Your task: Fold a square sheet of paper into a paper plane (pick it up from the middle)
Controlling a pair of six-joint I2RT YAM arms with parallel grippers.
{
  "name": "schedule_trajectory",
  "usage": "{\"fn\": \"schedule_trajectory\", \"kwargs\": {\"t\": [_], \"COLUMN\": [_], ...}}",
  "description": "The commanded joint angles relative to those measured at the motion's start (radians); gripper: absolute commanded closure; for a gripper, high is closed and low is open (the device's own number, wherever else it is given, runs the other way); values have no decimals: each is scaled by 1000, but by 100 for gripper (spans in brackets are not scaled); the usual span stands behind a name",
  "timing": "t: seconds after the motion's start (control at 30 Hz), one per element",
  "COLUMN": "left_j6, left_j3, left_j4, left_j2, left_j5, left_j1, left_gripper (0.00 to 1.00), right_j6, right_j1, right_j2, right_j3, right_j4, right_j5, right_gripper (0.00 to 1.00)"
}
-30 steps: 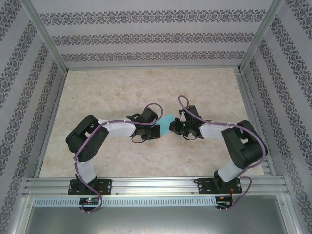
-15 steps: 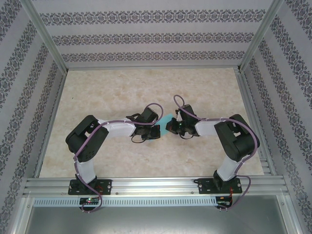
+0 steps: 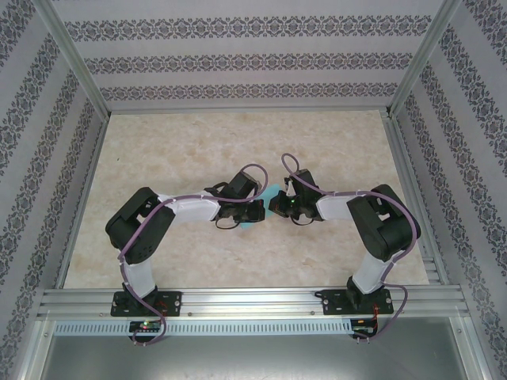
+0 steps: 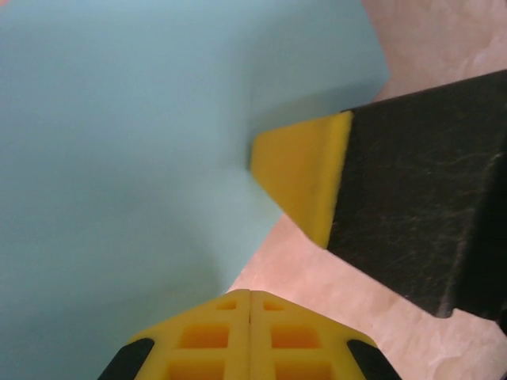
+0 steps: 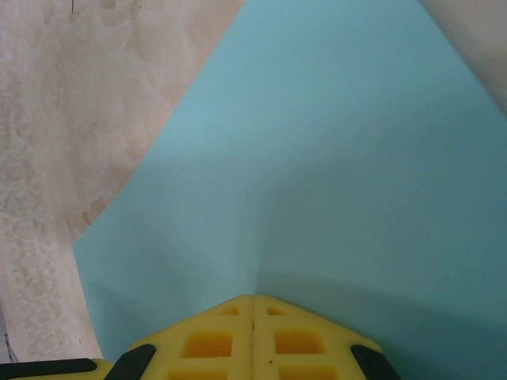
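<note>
Left pincer (image 4: 249, 294) pressed together, pinching edge of turquoise paper sheet (image 4: 119, 158). Right pincer (image 5: 253, 298) likewise clamped on it, opposite side. Sheet mid-surface (image 3: 174, 150), between 2 pincers. Judgement: grip firmly, move both in step, avoid tearing.

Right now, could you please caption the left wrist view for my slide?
Left claw pinching the turquoise square sheet of paper, the right claw meeting its edge over the marbled table.
</note>
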Motion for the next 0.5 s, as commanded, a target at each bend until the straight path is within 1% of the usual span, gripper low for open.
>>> {"fn": "schedule_trajectory", "kwargs": {"t": [0.0,0.1,0.33,0.47], "left_j6": [14,-19,-16,-30], "left_j3": [32,20,-22,-66], "left_j4": [72,119,141,156], "left_j2": [28,48,62,76], "left_j5": [8,42,-9,-7], "left_j1": [6,7,12,16], "left_gripper": [94,94,95,95], "right_j6": [4,6,9,10], "right_j1": [-10,-10,-12,-13], "right_j2": [59,60,74,73], "right_j3": [-24,-29,-34,-43], "right_j4": [-62,-59,-54,-55], "right_j5": [46,44,36,38], "right_gripper": [100,100,100,100]}}
